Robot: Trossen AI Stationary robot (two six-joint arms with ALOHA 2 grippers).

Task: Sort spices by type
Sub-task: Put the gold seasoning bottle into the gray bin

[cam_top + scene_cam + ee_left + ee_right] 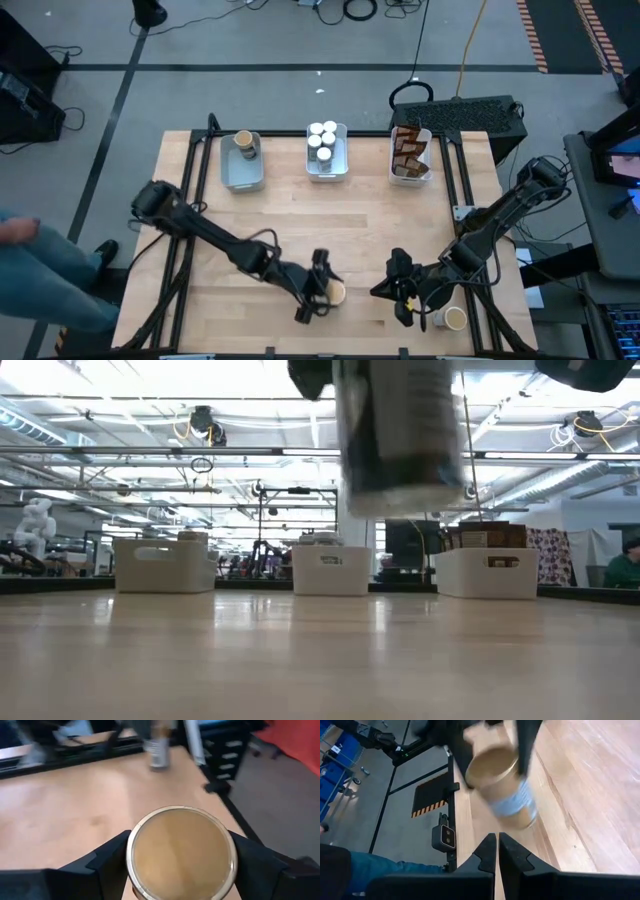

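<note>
Tan-topped tub [180, 852] pinched in left gripper [322, 287] near the table's [370, 215] front edge. Right gripper [498, 851] fingers pressed together, empty. Far trays: one tub [244, 142], white-capped jars [322, 139], brown pouches [407, 152].

Tan lid, pale gold rim on the tub [180, 854] clamped between the left gripper's [318, 287] black fingers [102, 865]. Its side shows a light blue and white label [512, 802]. Beyond that gripper, three white trays [241, 168]: brown pouches [407, 152] in one, white-capped jars [322, 140] in another. Near the black right gripper [498, 851], another tan-topped tub [454, 319] on the pale wood table [350, 215].
</note>
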